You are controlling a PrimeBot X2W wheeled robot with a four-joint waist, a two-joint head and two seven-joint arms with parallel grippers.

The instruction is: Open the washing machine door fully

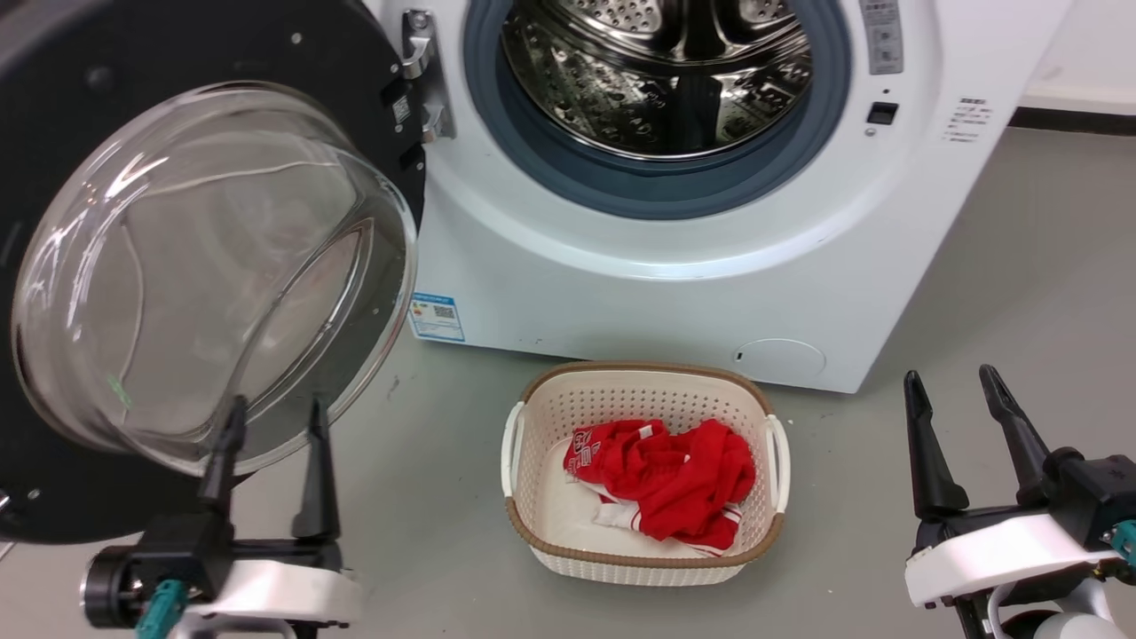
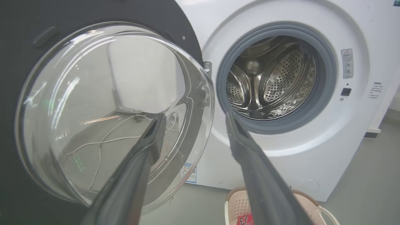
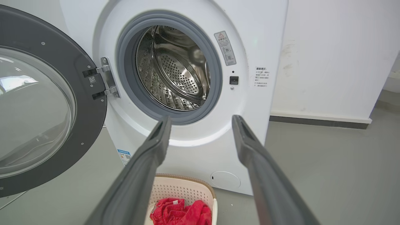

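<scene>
Head view has the washing machine door (image 1: 209, 266) swung out on the hinge (image 1: 422, 80) at the left side of the washing machine (image 1: 674, 284). It stands upright on its edge, and its inner face is turned out toward the robot, away from the opening. It is a broad round disc of glossy black. A clear glass bowl at its centre bulges forward and catches pale reflections, and small screws dot the black ring. Beside it the opening is bare, with the grey-blue gasket (image 1: 657, 191) ringing the perforated steel drum (image 1: 657, 71). A blue label (image 1: 437, 317) and a round cap (image 1: 781, 358) sit low on the white front. The left gripper (image 1: 277, 406) has its fingers spread and holds nothing. Its tips show against the lower rim of the bowl, but whether they touch the glass cannot be told. The right gripper (image 1: 950, 374), also spread and holding nothing, hangs over the grey floor (image 1: 1021, 293), well apart from the door. On the floor before the machine stands a white basket (image 1: 524, 524) holding a red garment (image 1: 674, 475).
</scene>
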